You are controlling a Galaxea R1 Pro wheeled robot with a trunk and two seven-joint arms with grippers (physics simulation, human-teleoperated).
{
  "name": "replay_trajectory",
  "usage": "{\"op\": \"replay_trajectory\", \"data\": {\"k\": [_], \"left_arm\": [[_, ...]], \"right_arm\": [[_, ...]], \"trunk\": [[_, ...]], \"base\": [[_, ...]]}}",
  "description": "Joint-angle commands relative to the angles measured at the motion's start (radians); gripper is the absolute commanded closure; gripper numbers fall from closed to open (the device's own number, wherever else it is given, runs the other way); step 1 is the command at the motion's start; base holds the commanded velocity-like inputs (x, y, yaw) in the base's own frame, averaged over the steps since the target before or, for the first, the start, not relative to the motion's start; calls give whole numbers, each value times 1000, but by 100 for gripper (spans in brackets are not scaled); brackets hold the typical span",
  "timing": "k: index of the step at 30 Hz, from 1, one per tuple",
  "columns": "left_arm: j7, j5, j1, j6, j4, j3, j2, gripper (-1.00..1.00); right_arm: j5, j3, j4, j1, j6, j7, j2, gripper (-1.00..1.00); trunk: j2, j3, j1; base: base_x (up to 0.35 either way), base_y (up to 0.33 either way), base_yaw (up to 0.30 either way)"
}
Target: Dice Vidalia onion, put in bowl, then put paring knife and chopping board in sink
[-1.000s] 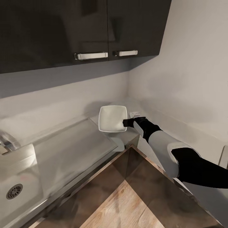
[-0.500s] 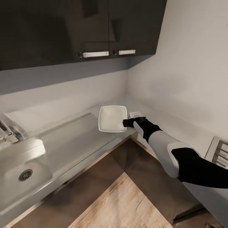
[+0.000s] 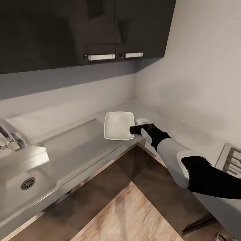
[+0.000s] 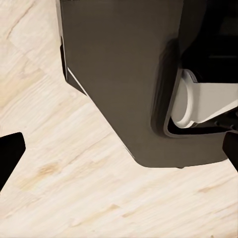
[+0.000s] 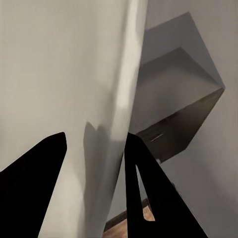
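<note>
Right claw [image 3: 133,130] is seen at the right rim of the bowl [image 3: 117,125], its dark fingers closed on that rim; in the right wrist view two black fingers [image 5: 34,183] are shown with a pale surface between them. One white and black arm [image 3: 174,157] is stretched from the lower right across the wood floor [image 3: 134,217] to the desk [image 3: 83,150]. The left claw's fingers are glimpsed as dark shapes at the edges of the left wrist view [image 4: 10,153], set well apart, with pale wood floor and the robot's own dark base [image 4: 114,74] beyond them; nothing is seen between them.

One bowl is counted, white and squarish, at the corner of the grey desk, just past the end of the drainboard. One sink [image 3: 23,174] is set to the left, with one round drain [image 3: 28,183] and part of a chrome tap [image 3: 8,137]. Farther off, two steel handles [image 3: 100,57] are seen on two dark upper cabinet doors [image 3: 67,30].
</note>
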Motion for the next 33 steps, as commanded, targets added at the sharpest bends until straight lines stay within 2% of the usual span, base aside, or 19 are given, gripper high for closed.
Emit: {"op": "replay_trajectory", "data": {"k": [1, 11, 24, 33], "left_arm": [[-5, 8, -1, -1, 3, -6, 0, -100], [-5, 8, -1, -1, 3, -6, 0, -100], [-5, 8, -1, -1, 3, -6, 1, -100], [-5, 8, -1, -1, 3, -6, 1, -100]], "right_arm": [[-2, 3, -2, -1, 5, 0, 0, 100], [-2, 3, -1, -1, 5, 1, 0, 100], [-2, 4, 0, -1, 5, 1, 0, 100], [-2, 4, 0, -1, 5, 2, 0, 100]], "trunk": [[-2, -1, 1], [-2, 12, 1], [-2, 27, 1], [-2, 35, 1]], "base": [[-18, 0, 0], [-235, 0, 63], [-316, 5, 218], [-252, 162, 254]]}}
